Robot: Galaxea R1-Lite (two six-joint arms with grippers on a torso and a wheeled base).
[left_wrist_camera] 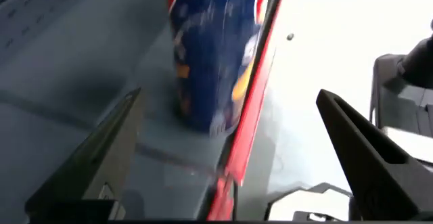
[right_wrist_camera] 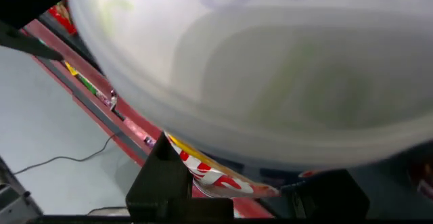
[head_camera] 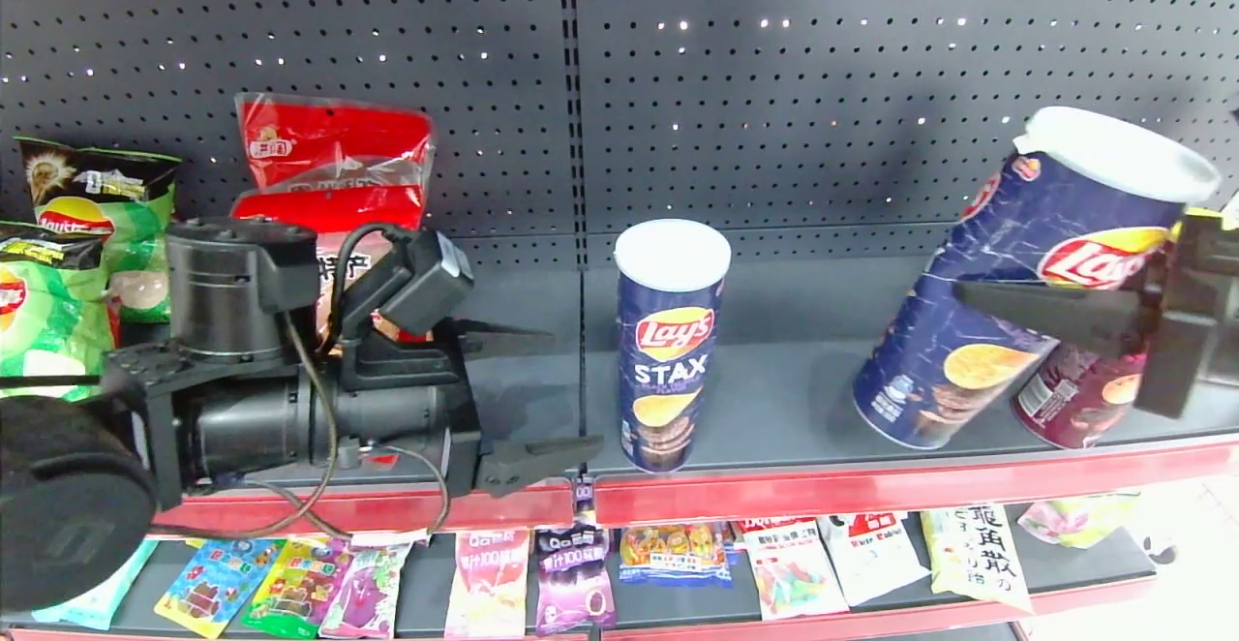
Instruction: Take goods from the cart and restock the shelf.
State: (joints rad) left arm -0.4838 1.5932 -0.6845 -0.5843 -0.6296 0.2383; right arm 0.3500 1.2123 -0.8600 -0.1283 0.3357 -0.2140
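Note:
An upright blue chip can (head_camera: 671, 346) with a white lid stands near the front of the grey shelf (head_camera: 794, 399). My left gripper (head_camera: 571, 394) is open just to its left, at the shelf's front edge. In the left wrist view its fingers (left_wrist_camera: 101, 163) spread wide and the can (left_wrist_camera: 213, 55) stands beyond them. At the right, my right gripper (head_camera: 1007, 283) is shut on a second blue chip can (head_camera: 968, 331). That can is tilted, with its lower end clear of the shelf board. Its white lid (right_wrist_camera: 257, 82) looms in the right wrist view.
A maroon can (head_camera: 1079, 394) stands behind the tilted one. Green chip bags (head_camera: 58, 263) and a red bag (head_camera: 329, 167) stand at the shelf's left. The front lip (head_camera: 871, 486) is red. Small packets (head_camera: 581, 573) line the lower shelf. Pegboard (head_camera: 774, 89) backs everything.

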